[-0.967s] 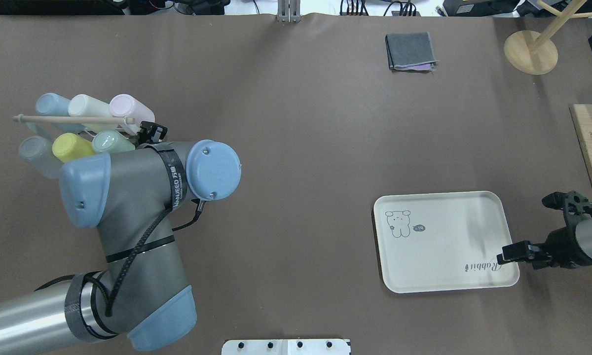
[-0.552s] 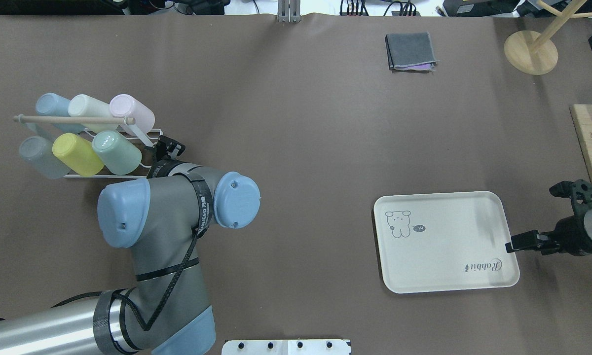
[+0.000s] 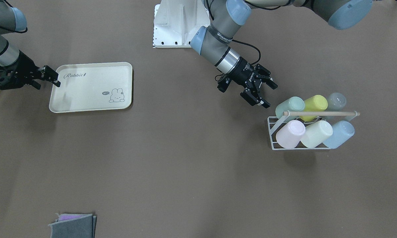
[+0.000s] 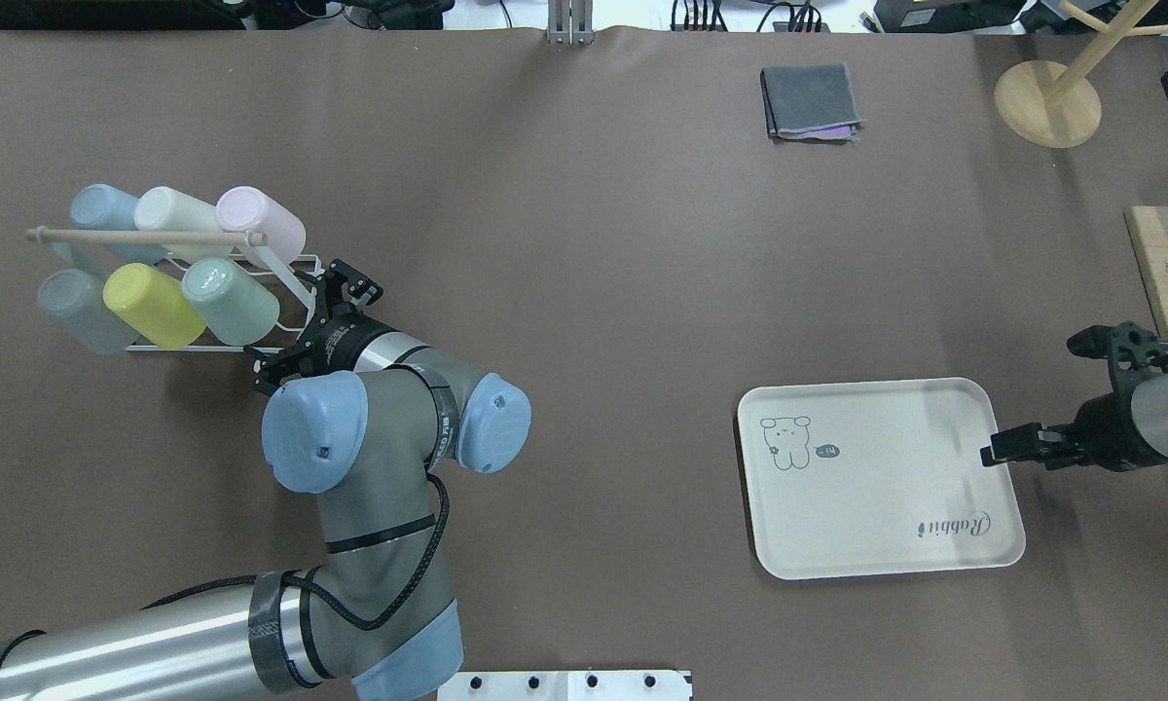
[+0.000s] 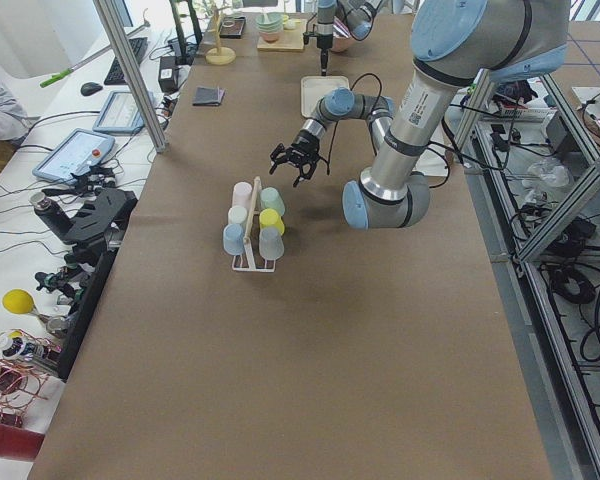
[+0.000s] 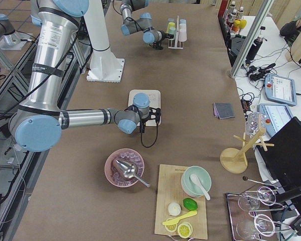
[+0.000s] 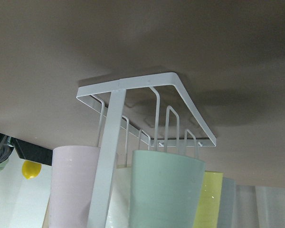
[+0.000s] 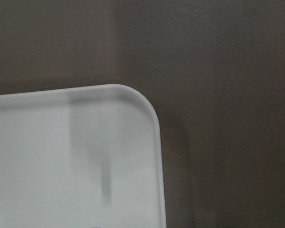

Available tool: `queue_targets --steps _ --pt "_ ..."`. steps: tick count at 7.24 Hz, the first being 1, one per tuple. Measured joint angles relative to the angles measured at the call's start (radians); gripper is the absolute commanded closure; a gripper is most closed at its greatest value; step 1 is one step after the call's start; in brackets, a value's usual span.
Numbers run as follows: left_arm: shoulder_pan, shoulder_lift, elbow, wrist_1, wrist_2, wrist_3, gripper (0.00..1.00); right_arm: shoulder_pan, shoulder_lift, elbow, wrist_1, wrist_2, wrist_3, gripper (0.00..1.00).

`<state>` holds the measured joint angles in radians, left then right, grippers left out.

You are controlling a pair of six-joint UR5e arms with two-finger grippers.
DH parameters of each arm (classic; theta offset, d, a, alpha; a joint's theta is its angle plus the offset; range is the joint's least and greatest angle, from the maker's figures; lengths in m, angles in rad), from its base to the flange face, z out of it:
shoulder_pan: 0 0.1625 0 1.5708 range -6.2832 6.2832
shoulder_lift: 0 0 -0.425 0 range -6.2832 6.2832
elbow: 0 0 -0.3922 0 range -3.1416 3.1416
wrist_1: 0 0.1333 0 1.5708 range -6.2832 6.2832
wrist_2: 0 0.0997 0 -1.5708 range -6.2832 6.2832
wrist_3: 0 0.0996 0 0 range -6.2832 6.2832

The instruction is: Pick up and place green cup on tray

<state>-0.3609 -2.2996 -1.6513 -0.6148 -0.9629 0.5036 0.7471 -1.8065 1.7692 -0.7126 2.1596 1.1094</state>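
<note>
Green cup [image 3: 289, 105] lies tilted on its side in white wire rack [image 3: 272, 134], in the row nearer the robot, at the end closest to the left hand [image 3: 270, 96]. Yellow cup [image 3: 314, 103] sits just beside it, grey cup [image 3: 336, 100] past that. Far row holds pink cup [image 3: 289, 134], cream cup [image 3: 316, 133] and blue cup [image 3: 339, 131]; a wooden rod [image 3: 321, 113] runs across above both rows. Left hand hovers near the rack's end, just short of the green cup and apart from it, fingers spread wide, nothing between them. Left wrist view looks along the rack, green cup nearest and central. Tray [image 4: 866, 487] lies flat on brown desk [image 4: 584, 243], well apart from the rack, nothing on it. Right hand [image 4: 1012, 451] hangs over the tray's rim on the robot's right; it is spread wide, and nothing is seen in it.
</note>
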Motion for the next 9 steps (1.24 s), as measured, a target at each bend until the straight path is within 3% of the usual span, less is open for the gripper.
queue_targets --steps 3,6,7,9 --pt "0.006 -0.002 0.097 0.005 0.051 -0.004 0.08 -0.007 0.01 -0.007 0.002 0.001 0.0 0.56" --pt "0.007 -0.026 0.179 0.054 0.096 -0.05 0.12 -0.012 0.011 -0.009 0.004 0.002 0.0 0.56" --pt "0.007 -0.03 0.192 0.088 0.102 -0.09 0.1 -0.013 0.01 -0.01 0.004 0.002 0.0 0.62" --pt "0.007 -0.033 0.209 0.16 0.106 -0.171 0.1 -0.012 0.01 -0.012 0.006 0.003 0.0 0.64"
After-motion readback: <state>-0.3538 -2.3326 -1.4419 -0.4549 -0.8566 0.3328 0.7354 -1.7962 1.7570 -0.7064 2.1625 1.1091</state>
